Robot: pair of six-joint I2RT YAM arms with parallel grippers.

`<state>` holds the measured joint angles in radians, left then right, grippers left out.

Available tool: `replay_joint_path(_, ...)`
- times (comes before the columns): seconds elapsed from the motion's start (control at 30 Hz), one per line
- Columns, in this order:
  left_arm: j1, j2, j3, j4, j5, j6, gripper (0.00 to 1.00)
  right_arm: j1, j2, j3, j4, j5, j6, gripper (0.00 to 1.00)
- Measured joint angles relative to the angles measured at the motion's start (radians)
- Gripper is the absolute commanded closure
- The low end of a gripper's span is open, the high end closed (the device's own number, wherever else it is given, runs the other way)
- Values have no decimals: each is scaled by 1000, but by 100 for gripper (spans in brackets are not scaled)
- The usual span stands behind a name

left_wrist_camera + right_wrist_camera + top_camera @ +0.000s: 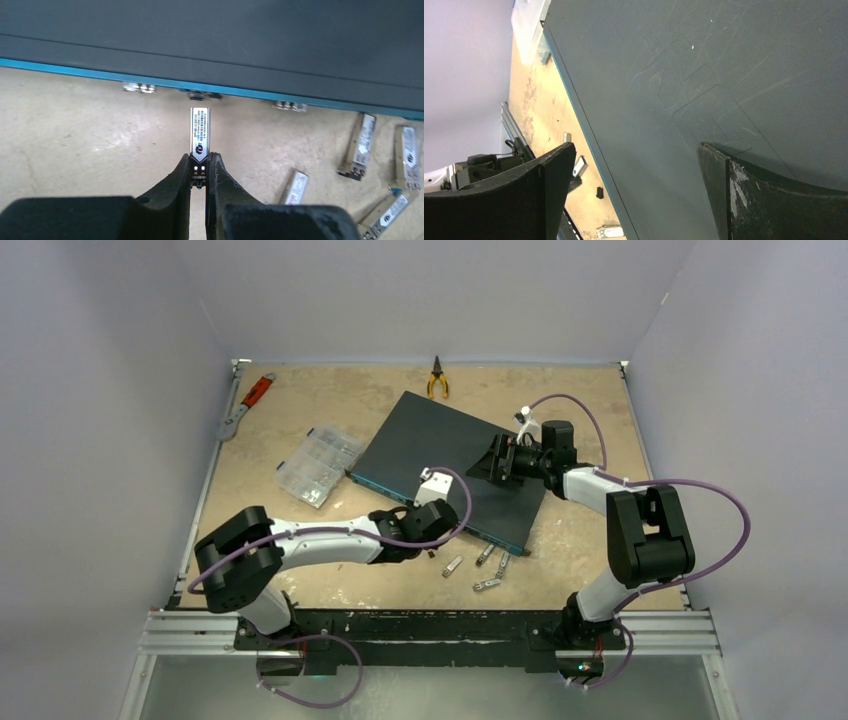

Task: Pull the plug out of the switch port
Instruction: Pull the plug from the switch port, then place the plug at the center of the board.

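**Plug looks clear of the port, left claw has it by the tail**

The left gripper [200, 166] is pinched narrow on the rear end of the small silver metal plug with a white label [199, 131]. Gripping at the tail keeps the fingers off the port row, and the plug axis is square to it.

The plug nose sits just in front of the thin blue-edged port face [75, 70] of the large flat dark-teal metal switch [440, 445], in line with one port. I read a thin gap there, so it is probably free.

The right gripper [635, 150] is spread wide over the switch's top panel, likely to brace the box against the pull. I can't tell if it makes contact.

Room to move:
- **Open side:** bare tan tabletop [75, 135] lies behind and left of the plug.
- **Crowded side:** four loose silver modules [361, 145] lie near on its right, so retreat straight back, not sideways.
- **Elsewhere:** the clear plastic compartment box [320, 465] sits by the switch's left corner, well apart from the plug.
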<state>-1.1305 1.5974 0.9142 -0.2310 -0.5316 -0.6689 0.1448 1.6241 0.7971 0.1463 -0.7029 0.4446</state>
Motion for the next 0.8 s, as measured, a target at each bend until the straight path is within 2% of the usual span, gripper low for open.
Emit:
replay_joint_path(0.33,82,-66,-68,-47,-7,2,100,-1,5,0,1,-1,0,1)
replay_joint_path(0.8,96,-87,-144,-88,8,-30,100,-2,6,0,2,-5,0,1)
